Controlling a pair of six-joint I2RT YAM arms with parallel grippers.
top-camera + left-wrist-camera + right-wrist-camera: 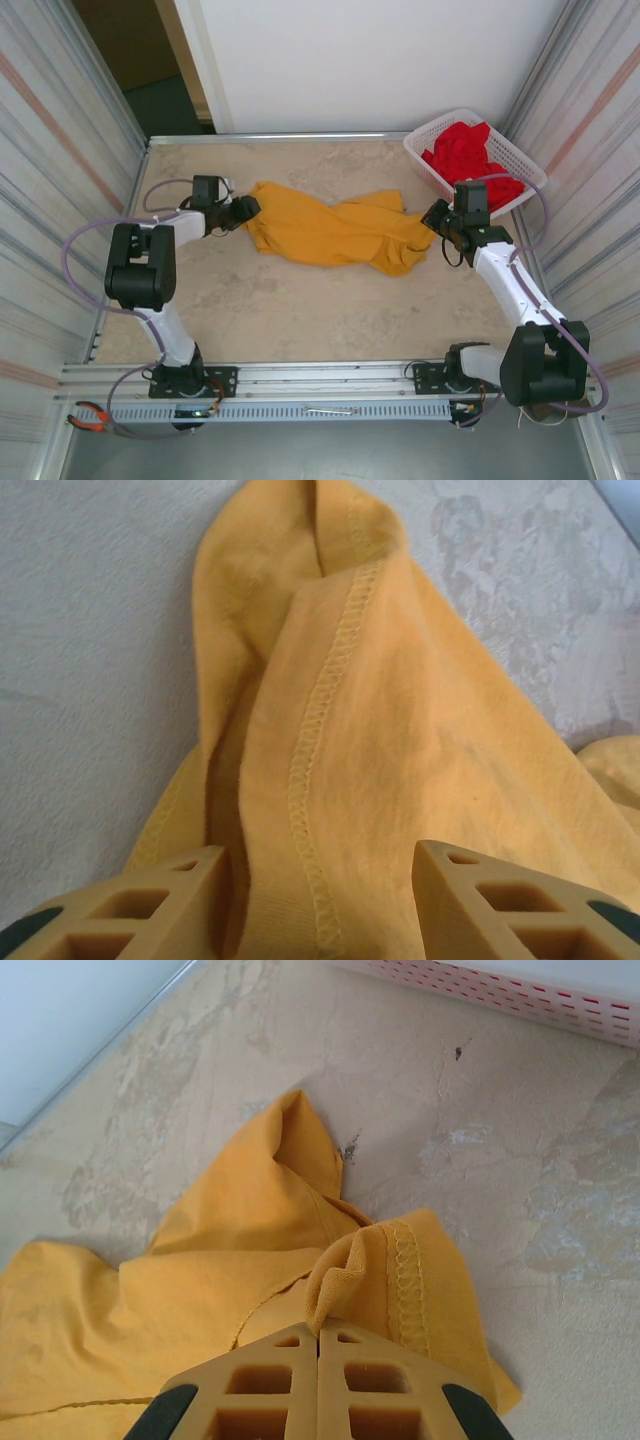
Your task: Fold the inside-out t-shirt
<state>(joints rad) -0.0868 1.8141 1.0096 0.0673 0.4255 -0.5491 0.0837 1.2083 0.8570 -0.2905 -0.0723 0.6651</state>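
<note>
Nearest the left wrist lens, two ribbed fingers [170, 905] of my left gripper [318, 865] stand about half apart, astride a ridge of the inside-out t-shirt [400, 730]. Cloth fills most of the gap, but a shadowed slot shows beside one finger, so I judge this a loose straddle rather than a firm pinch. An exposed overlock seam [322, 700] runs up the ridge with its raw stitching outward, as expected of a garment turned wrong side out.

At the opposite end, my right gripper [318, 1332] is fully closed, its jaws meeting on a rolled hem [400, 1280] of the same shirt. The fold bulges just above the fingertips.

From above, the shirt lies crumpled in a long band across the middle of the table [300, 310], one end at the left gripper and the other at the right. Taking both ends serves, I judge, to draw the band out flat before folding; no fold is made yet. A white basket [418, 160] holding a red garment [468, 152] sits at the far right corner, near the right gripper and apart from the shirt. The left jaws probably need to close before any pull, or the cloth may slip.
</note>
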